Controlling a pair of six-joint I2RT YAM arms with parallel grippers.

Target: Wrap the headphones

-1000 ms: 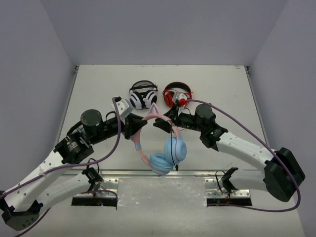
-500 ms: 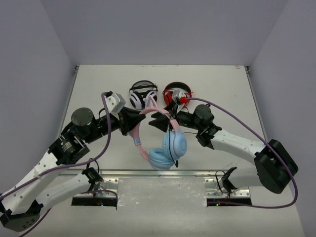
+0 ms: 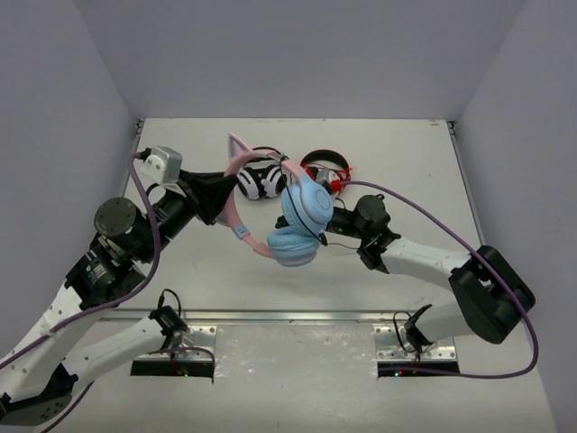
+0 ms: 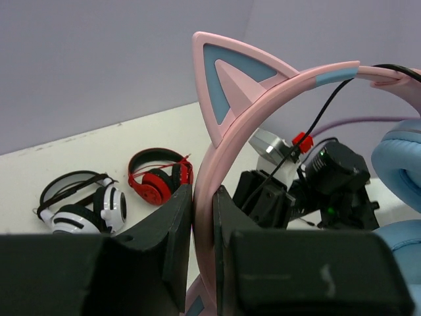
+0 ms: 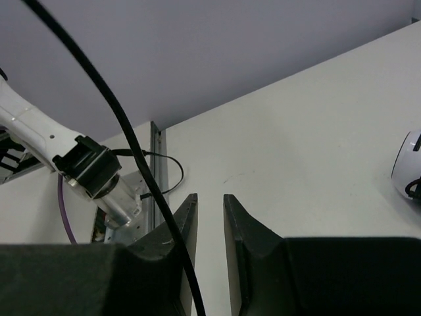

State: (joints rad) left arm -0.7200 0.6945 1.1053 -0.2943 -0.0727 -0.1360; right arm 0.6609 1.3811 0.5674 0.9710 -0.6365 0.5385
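The headphones (image 3: 302, 209), with pink headband, cat ears and light blue ear cups, hang in the air above the middle of the table. My left gripper (image 3: 222, 193) is shut on the pink headband (image 4: 220, 158) just below a cat ear (image 4: 230, 85). The thin black cable (image 4: 317, 122) runs from the headband down to my right gripper (image 3: 321, 225), which sits mostly hidden behind the ear cups. In the right wrist view the right gripper (image 5: 210, 201) has a narrow empty gap; the cable (image 5: 125, 125) crosses outside its left finger, not between the jaws.
White-and-black headphones (image 3: 261, 179) and red-and-black headphones (image 3: 326, 171) lie on the table at the back, just behind the raised pair; both also show in the left wrist view (image 4: 82, 207) (image 4: 158, 181). A metal rail (image 5: 154, 171) runs along the table's near edge.
My left gripper has lifted the headphones up and toward the back left; the ear cups rose from the near edge to over the right gripper. The right gripper barely moved.
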